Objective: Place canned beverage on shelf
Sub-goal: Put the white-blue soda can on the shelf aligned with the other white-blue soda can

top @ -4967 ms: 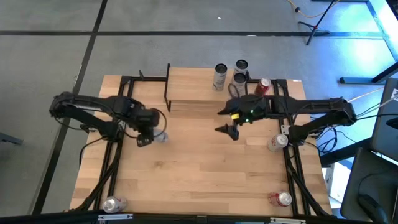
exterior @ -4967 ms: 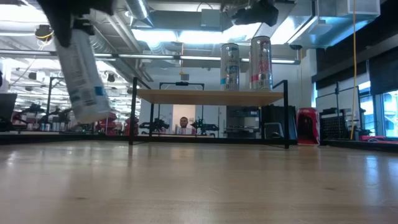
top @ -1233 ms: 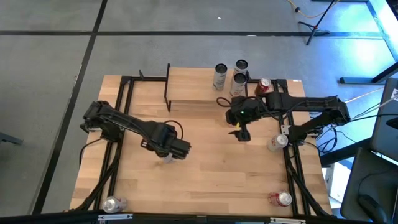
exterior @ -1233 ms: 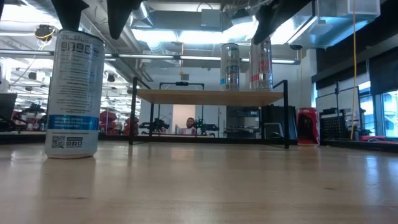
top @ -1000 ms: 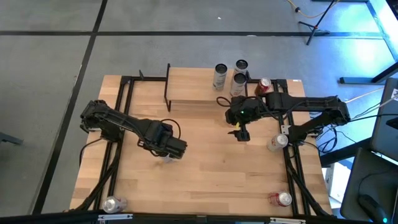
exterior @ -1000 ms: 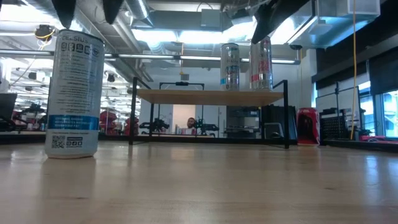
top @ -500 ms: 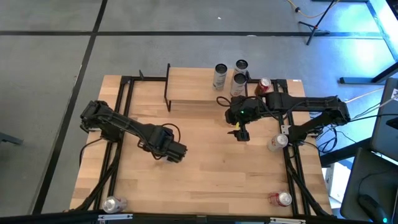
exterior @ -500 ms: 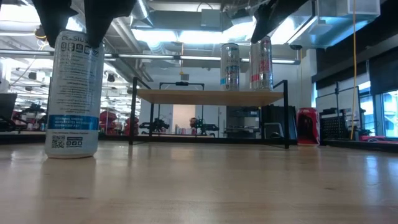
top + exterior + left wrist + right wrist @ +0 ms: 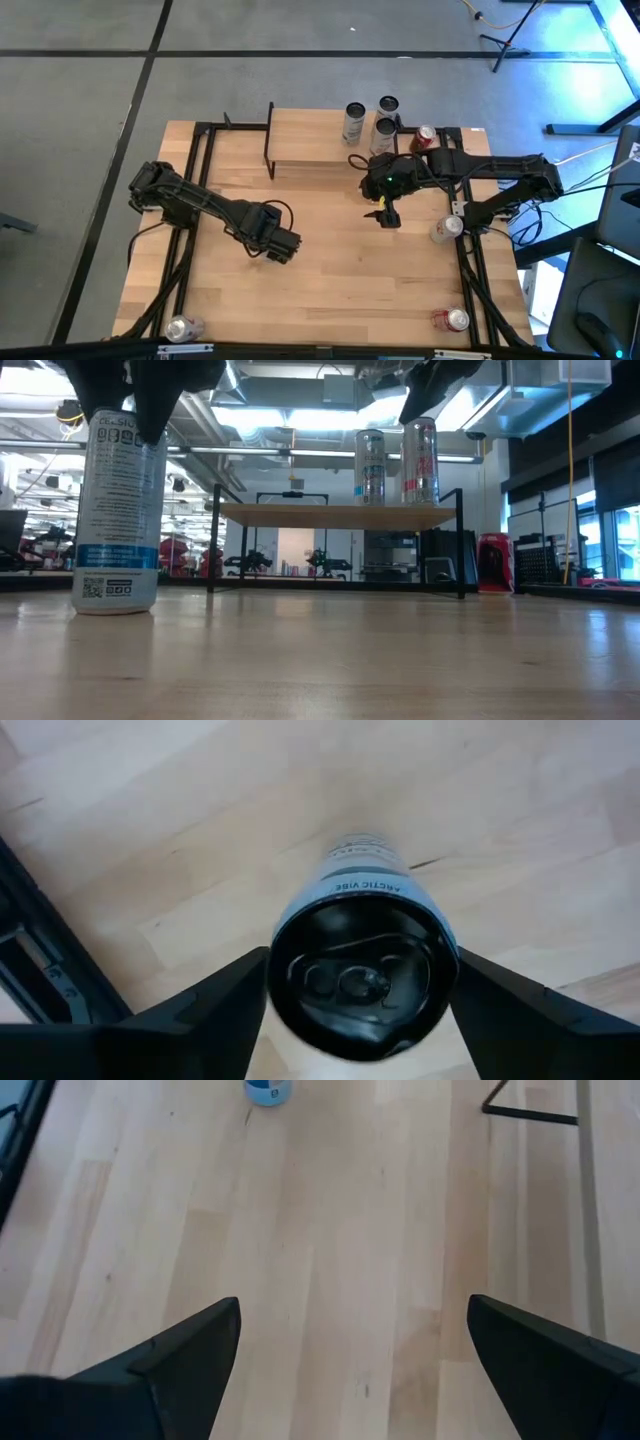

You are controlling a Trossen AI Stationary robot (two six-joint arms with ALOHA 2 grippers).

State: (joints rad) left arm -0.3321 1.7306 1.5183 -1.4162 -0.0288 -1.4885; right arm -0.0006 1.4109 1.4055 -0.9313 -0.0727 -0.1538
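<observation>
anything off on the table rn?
Two cans lie tipped on their sides at the table's near corners. The blue-and-white can between the left pincer's fingers stands upright.

looks like a robotics lab or industrial workshop: exposed ceiling ducts (image 9: 250,395) and strip lights (image 9: 300,418), grey concrete floor (image 9: 80,90), equipment racks (image 9: 520,565) behind the bench (image 9: 320,660).

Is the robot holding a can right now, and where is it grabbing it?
The left end effector sits around the top of the upright white and blue can, a finger on each side. Whether it is gripping cannot be told. The right end effector is open and empty.
</observation>
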